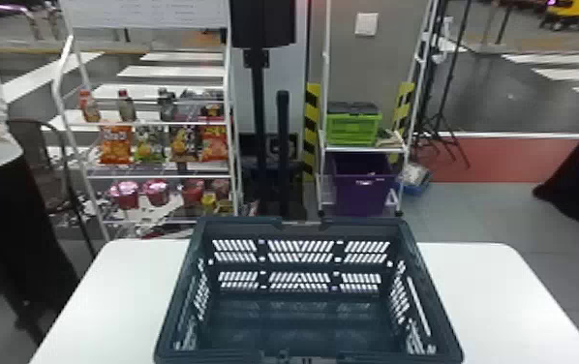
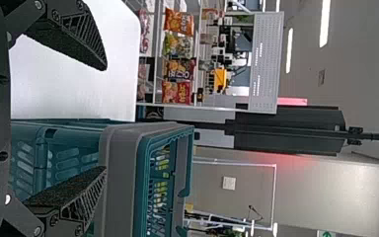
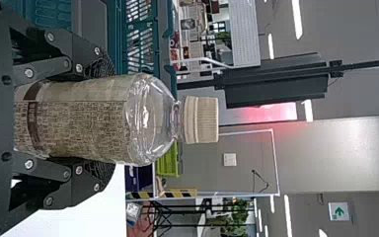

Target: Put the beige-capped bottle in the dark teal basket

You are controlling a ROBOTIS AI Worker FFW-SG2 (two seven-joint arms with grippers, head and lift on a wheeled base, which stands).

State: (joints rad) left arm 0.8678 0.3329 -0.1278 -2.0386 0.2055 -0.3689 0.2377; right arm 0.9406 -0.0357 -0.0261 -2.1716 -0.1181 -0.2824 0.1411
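Note:
The dark teal basket (image 1: 303, 334) stands on the white table, with its inside in view and nothing lying in it. In the right wrist view, the beige-capped bottle (image 3: 79, 118) is held between the two fingers of my right gripper (image 3: 98, 118), one pressed on each side of its labelled body. Its cap points away from the gripper, and the basket (image 3: 113, 29) is off to one side. My left gripper (image 2: 103, 118) is open and holds nothing, with the side of the basket (image 2: 123, 148) beyond one finger.
The white table (image 1: 487, 290) extends on both sides of the basket. Behind it stand a rack with snack bags (image 1: 115, 145), bottles and cups, a dark pole (image 1: 257, 106), and a shelf holding a green crate (image 1: 354, 128) and a purple bin (image 1: 361, 193).

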